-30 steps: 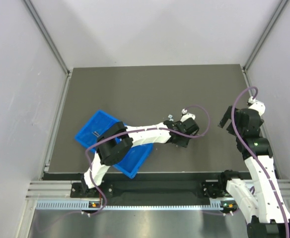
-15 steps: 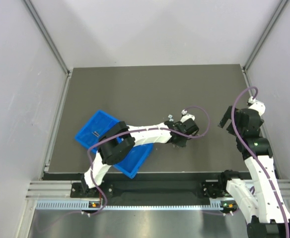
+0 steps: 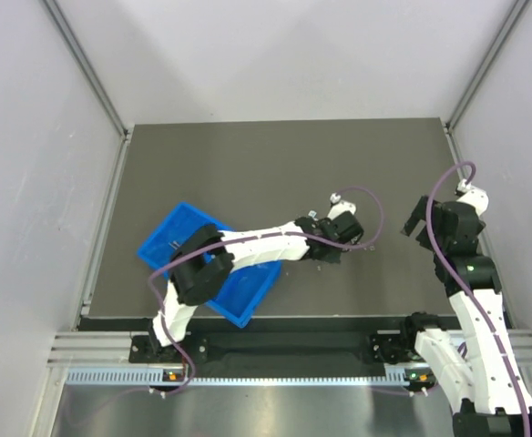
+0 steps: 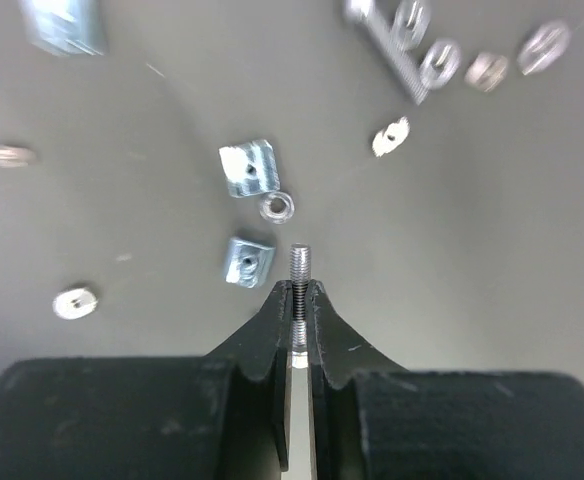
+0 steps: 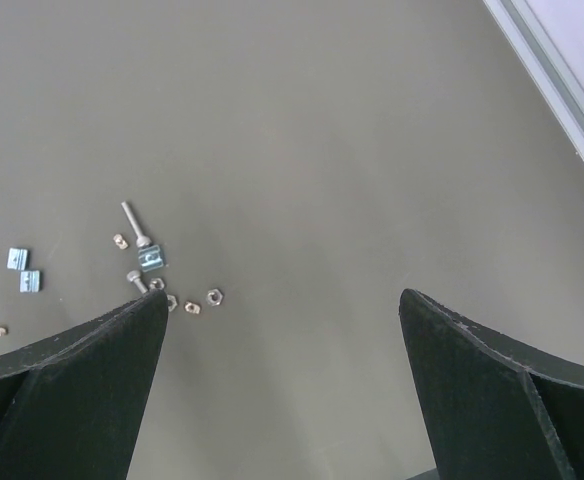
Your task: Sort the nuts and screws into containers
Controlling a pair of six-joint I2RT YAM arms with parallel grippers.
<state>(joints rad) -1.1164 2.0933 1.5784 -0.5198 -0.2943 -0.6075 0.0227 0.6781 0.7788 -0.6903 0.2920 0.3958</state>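
- Left gripper [image 3: 324, 252], seen from overhead, reaches out over the middle of the dark table [image 3: 275, 155], to the right of the blue tray [image 3: 177, 235]. The tray lies slanted near the front-left. From up here I cannot tell how the jaws stand, and the loose parts under them are too small to make out.
- Also from overhead, the right gripper [image 3: 414, 218] hangs over the table's right side, well apart from the tray.
- At the left wrist, the left gripper [image 4: 299, 297] is pinched narrow on a screw [image 4: 299, 262], whose threaded shaft pokes out past the tips.
- Two square nuts [image 4: 249, 168] lie just beyond on the table, with a small ring [image 4: 276, 207] near them. Blurred hardware [image 4: 442, 62], possibly more nuts, sits further off.
- At the right wrist, the right gripper [image 5: 282, 297] stands wide with only bare table between its fingers.
- A long screw [image 5: 134, 223] and small hex nuts [image 5: 212, 296] lie near its left fingertip.
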